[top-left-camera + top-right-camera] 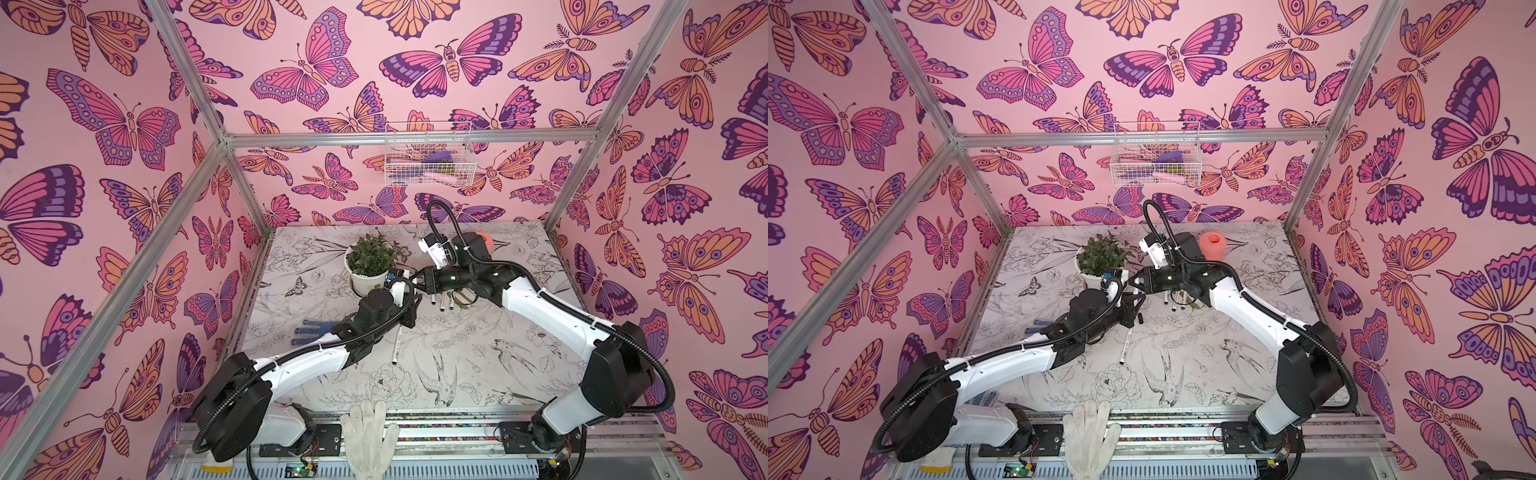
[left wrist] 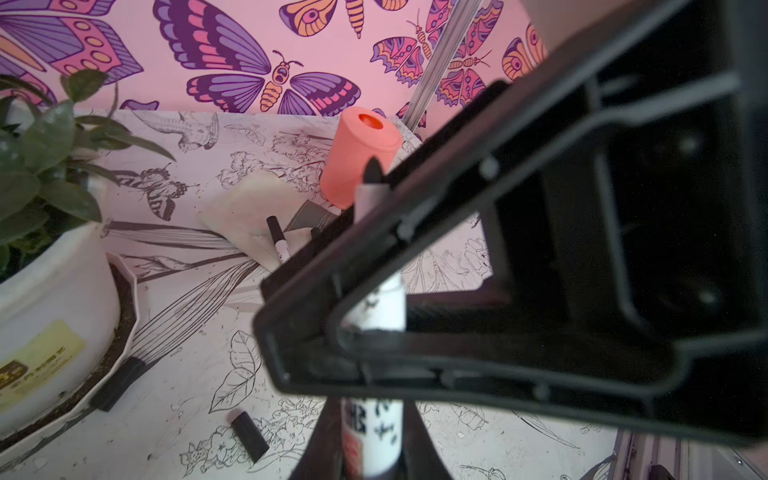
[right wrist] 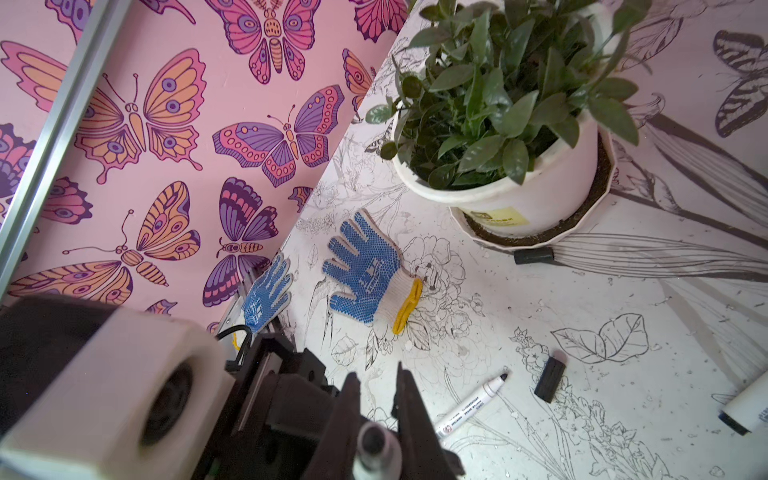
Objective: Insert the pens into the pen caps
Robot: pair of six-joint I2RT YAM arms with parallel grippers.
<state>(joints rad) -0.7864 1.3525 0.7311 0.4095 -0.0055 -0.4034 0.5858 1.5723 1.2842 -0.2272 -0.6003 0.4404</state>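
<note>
left tool (image 2: 370,411) grips one pen (image 2: 382,299), raised beside the closed right tool (image 3: 376,374); what that pinches i cannot tell. a bare pen (image 3: 469,405) and loose cap (image 3: 549,384) lie on the desk (image 3: 665,395): most remains, i judge.

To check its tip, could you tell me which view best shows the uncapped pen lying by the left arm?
The right wrist view: the uncapped pen lies close, its tip and print clear. Both top views show the pen small. The left wrist view misses it.

One white pen (image 2: 384,307) gripped, dark tip bare; another pen (image 3: 469,405) flat, uncapped, black cap (image 3: 550,384) loose nearby.
</note>
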